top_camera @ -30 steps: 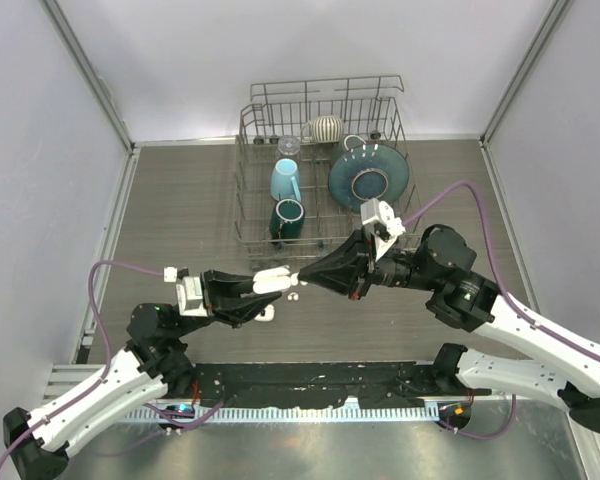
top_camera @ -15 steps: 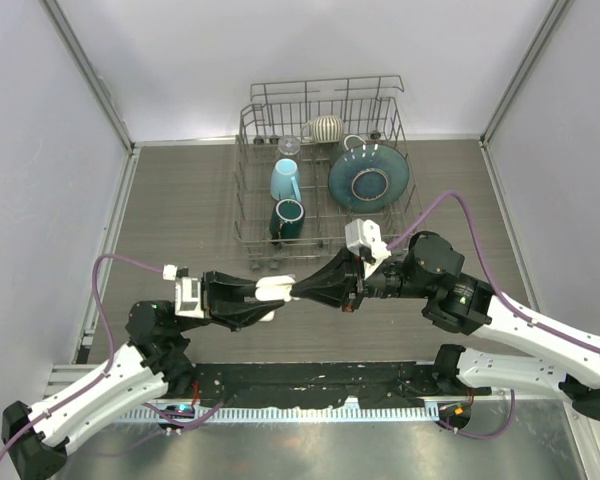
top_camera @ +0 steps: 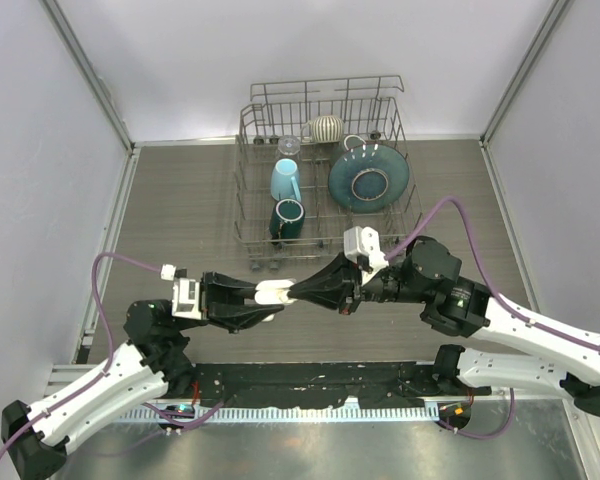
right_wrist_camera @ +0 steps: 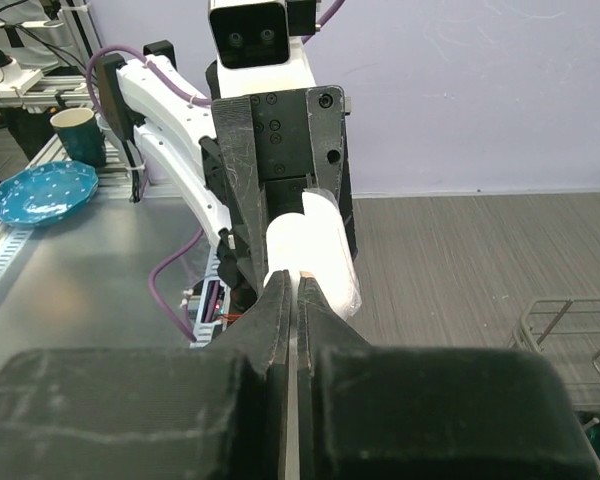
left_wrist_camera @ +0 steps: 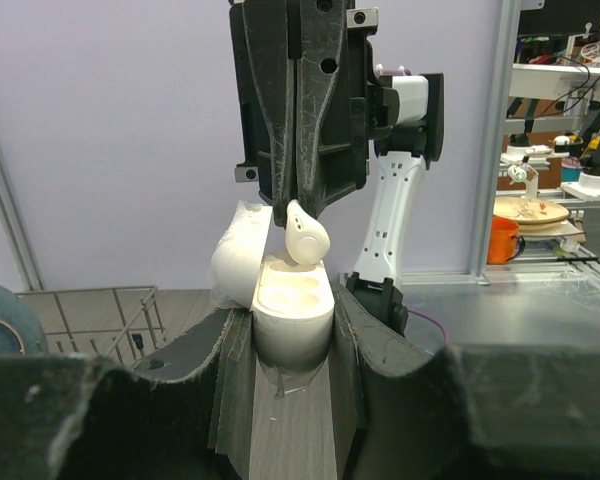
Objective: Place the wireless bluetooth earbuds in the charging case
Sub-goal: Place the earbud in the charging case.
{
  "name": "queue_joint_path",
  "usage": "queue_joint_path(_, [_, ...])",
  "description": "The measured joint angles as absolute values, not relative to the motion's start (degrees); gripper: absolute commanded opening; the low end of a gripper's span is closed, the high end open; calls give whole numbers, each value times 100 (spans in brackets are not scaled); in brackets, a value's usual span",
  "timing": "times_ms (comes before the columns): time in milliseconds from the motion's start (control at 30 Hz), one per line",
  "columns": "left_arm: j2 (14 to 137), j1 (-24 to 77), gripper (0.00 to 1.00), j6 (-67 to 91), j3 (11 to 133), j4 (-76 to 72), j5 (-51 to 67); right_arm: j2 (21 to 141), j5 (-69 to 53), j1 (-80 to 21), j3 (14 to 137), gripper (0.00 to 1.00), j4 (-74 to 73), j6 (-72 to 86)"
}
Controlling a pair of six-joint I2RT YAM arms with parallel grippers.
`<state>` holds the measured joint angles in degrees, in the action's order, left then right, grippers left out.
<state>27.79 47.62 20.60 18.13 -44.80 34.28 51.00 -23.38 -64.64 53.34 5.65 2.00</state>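
Framing brown table (top_camera: 180,215), charging case (top_camera: 271,291): pale walls (top_camera: 280,60)

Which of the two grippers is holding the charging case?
The left gripper: it is clamped on the open white charging case, while the right gripper only pinches a white earbud over the case's opening.

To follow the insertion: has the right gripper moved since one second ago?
Yes. In the top view the right gripper, pinching an earbud, has come away from the dish rack toward the near edge, slightly left, up to the charging case.
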Motion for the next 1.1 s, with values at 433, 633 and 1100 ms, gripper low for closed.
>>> queue_joint_path(433, [2934, 4759, 0, 2086, 1837, -4530, 3557, 5063, -1756, -6757, 5190, 1, 644, -360])
queue_joint_path(633, [2792, 4762, 0, 2058, 1835, -4473, 3448, 4895, -1500, -6834, 4995, 1, 746, -550])
queue_joint_path(1100, [2670, 4762, 0, 2053, 1831, -4410, 3299, 4965, -982, -7168, 4947, 4, 974, -790])
